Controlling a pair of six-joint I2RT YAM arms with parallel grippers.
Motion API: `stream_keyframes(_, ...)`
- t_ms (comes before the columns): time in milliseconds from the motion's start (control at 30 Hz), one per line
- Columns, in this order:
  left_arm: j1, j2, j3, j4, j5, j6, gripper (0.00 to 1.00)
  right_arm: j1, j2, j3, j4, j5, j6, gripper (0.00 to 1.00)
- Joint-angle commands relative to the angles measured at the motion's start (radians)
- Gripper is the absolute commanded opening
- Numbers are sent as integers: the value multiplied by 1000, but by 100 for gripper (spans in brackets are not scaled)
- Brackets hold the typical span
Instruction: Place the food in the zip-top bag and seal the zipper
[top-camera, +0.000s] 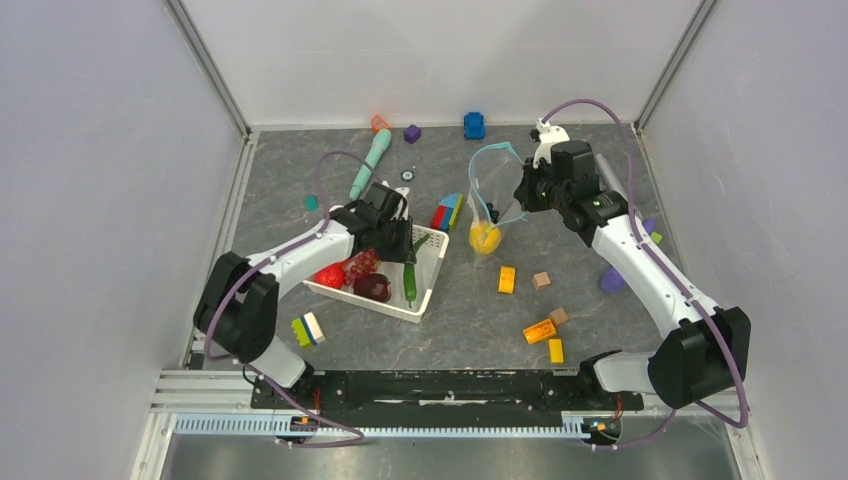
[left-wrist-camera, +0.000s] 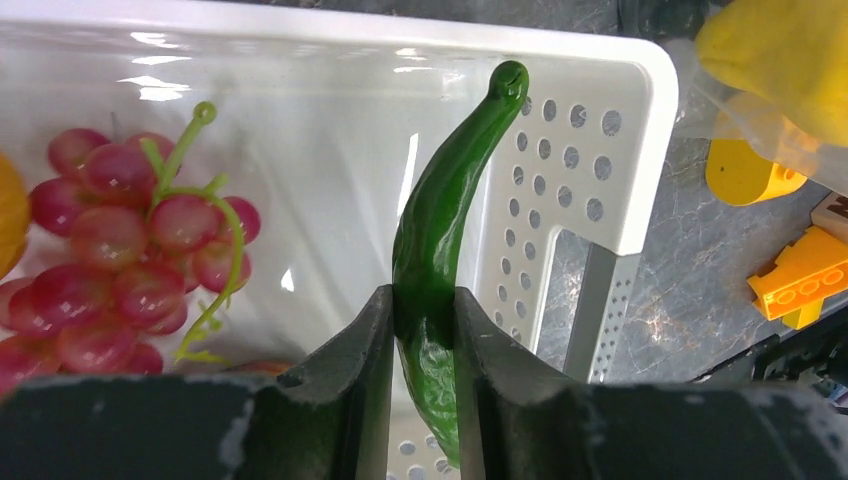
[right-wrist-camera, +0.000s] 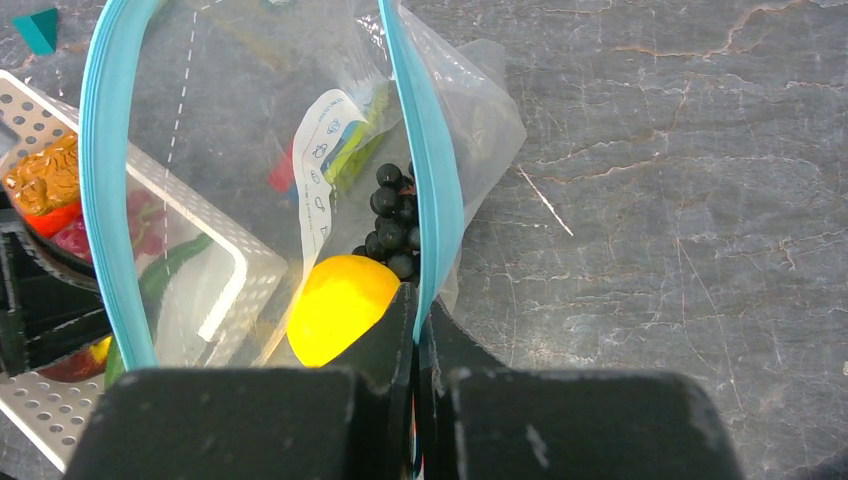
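Two claws engaged | left claw (left-wrist-camera: 425, 300) pinches green pod (left-wrist-camera: 440, 220) in white basket (left-wrist-camera: 600, 150) | right claw (right-wrist-camera: 418, 300) pressed together on zipper (right-wrist-camera: 425, 180) of zip-top bag (right-wrist-camera: 230, 150), mouth gaping, on bench (top-camera: 460, 320) | yellow fruit (right-wrist-camera: 335, 305), dark grapes (right-wrist-camera: 395, 225) inside bag

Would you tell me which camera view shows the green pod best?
The left wrist view: the green pod is close-up, clamped in the left gripper. The top view shows a thin green strip; the right wrist view, a sliver through the zip-top bag.
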Motion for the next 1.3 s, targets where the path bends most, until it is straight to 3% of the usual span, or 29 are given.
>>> stream_keyframes(0,2,-104,33,-46,-114,25,2,-1,-12,2,16,12,-15,0)
stream_keyframes(200,2,-279,29,13,-258,16,2,-1,-14,2,18,7,-15,0)
stream_keyframes(333,1,-397,14,230,-272,37,2,-1,-20,1,25,-8,-15,0)
stream_keyframes(433,0,-438,29,440,-181,81,2,-1,-24,1,25,-24,-14,0)
stream_keyframes(567,-24,-361,149,652,-1,117,2,-2,-28,2,28,-55,-13,0)
stream_keyframes(733,-70,-184,314,746,62,63,2,-1,-42,-3,36,-80,-5,0)
stream_keyframes(900,-113,-60,372,857,89,14,2,-1,-52,-18,58,-101,13,0)
stream_keyframes(1100,-146,53,433,803,114,43,2,-1,-49,-23,67,-127,20,0)
stream_keyframes(1267,-167,48,357,800,75,74,6,-1,-48,-24,73,-113,29,0)
